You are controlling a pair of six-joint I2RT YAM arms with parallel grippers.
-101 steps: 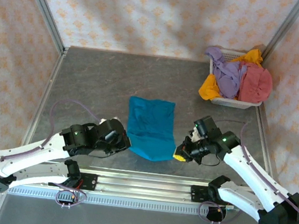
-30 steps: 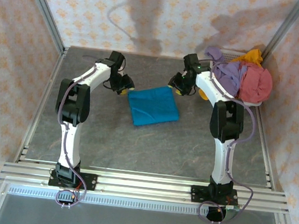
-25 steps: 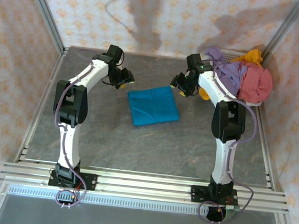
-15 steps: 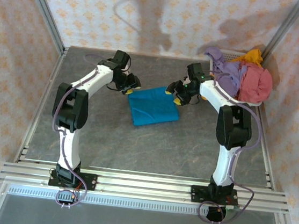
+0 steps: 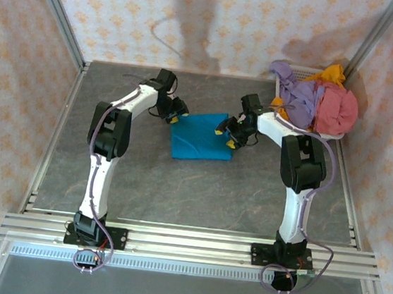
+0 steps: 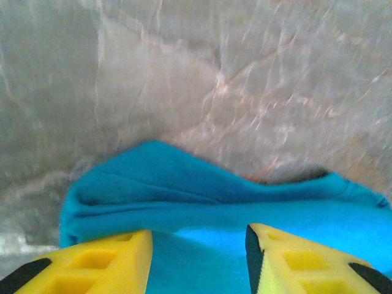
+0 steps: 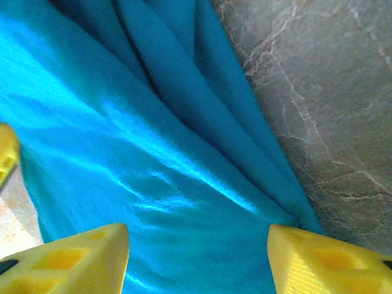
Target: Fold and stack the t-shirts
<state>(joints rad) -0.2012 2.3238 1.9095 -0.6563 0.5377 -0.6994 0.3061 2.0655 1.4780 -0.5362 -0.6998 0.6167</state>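
A teal-blue t-shirt (image 5: 199, 139) lies folded into a small rectangle on the grey table, towards the back. My left gripper (image 5: 175, 114) is open at its far left corner; in the left wrist view the gripper (image 6: 199, 260) has its yellow fingers (image 6: 92, 266) apart over the teal cloth (image 6: 202, 196), whose folded edge bulges just beyond them. My right gripper (image 5: 226, 135) is open at the shirt's far right edge. In the right wrist view the gripper (image 7: 199, 260) has its fingers (image 7: 331, 257) spread wide above the rippled teal cloth (image 7: 153, 153). Neither gripper pinches the cloth.
A white basket (image 5: 325, 135) stands in the back right corner, heaped with a purple t-shirt (image 5: 298, 95), a dusty red one (image 5: 335, 110) and an orange one (image 5: 330, 73). Metal frame posts and patterned walls border the table. Bare grey tabletop lies in front of the shirt.
Both grippers have moved towards the back of the table and down onto the teal shirt's far corners. The shirt has turned from tilted to nearly square. The right jaws opened wider.
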